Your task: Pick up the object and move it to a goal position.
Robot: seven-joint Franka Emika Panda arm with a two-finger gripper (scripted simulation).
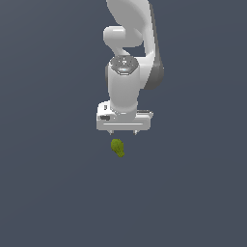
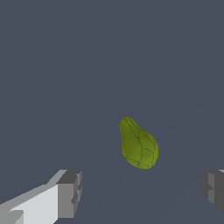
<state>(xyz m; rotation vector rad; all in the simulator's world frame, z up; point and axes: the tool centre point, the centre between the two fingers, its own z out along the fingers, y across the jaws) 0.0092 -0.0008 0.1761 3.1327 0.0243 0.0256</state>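
- Hovering above a bare grey-blue floor, the white gripper (image 1: 123, 132) of the Panda arm (image 1: 132, 48) hangs with its fingers pointing down and its jaws spread wide, holding nothing.
- The object (image 1: 117, 147), a small olive-green lump that tapers to one end, lies on the floor just below the gripper in the exterior view and a little toward the viewer, clear of both fingertips.
- In the wrist view the object (image 2: 138, 144) sits ahead of the line between the two grey fingertips (image 2: 70, 192), not yet between them; the gap is far wider than the lump.
- Judged by its size, the object should be light. Its rounded, bumpy skin looks likely to roll or squirt out under a careless squeeze; whether it is stiff or soft cannot be told from these renders.
- The best hold appears to be across the fat belly, pads closing on its two broad flanks, rather than on the narrow tip, where contact would be slight.
- No goal marker shows in either view.
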